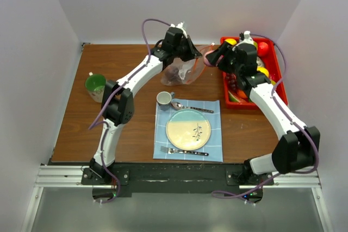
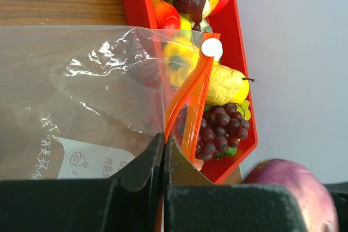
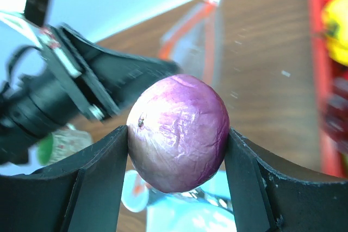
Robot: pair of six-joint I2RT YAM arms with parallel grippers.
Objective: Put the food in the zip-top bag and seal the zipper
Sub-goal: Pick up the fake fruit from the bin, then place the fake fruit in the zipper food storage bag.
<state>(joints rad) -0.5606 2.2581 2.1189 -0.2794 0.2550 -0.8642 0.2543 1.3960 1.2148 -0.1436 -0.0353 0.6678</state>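
At the far left of the table (image 1: 70, 129), one green mug (image 1: 95, 84) is seen, standing alone. The left gripper (image 2: 163, 144) is closed tight, and one edge of the zip-top bag (image 2: 81, 91) is pinched between its jaws, right at the zipper (image 2: 191, 99). One bag is counted; it is held up behind the place setting, with its mouth turned toward the right. One white slider (image 2: 212, 48) is seen at the far end of the zipper. A dark shape is visible through the plastic, but whether it lies inside the bag cannot be told.

Toward the near edge, one blue placemat (image 1: 213, 150) is laid out. On it, one plate (image 1: 188, 129), one spoon (image 1: 190, 107) and one fork (image 1: 185, 151) are counted, and one grey cup (image 1: 164, 99) is set at its far left corner.

Further right, one purple onion (image 3: 178, 131) is gripped by the right gripper (image 3: 177, 134), the jaws being spread wide and pressed against both sides of it. It is held in the air just beside the open mouth of the bag.

At the far right, one red tray (image 2: 239, 52) is found, with the rest of the food (image 2: 222, 127) piled in it. One bunch of grapes, one yellow pear and at least three other pieces are made out; the full number cannot be told.
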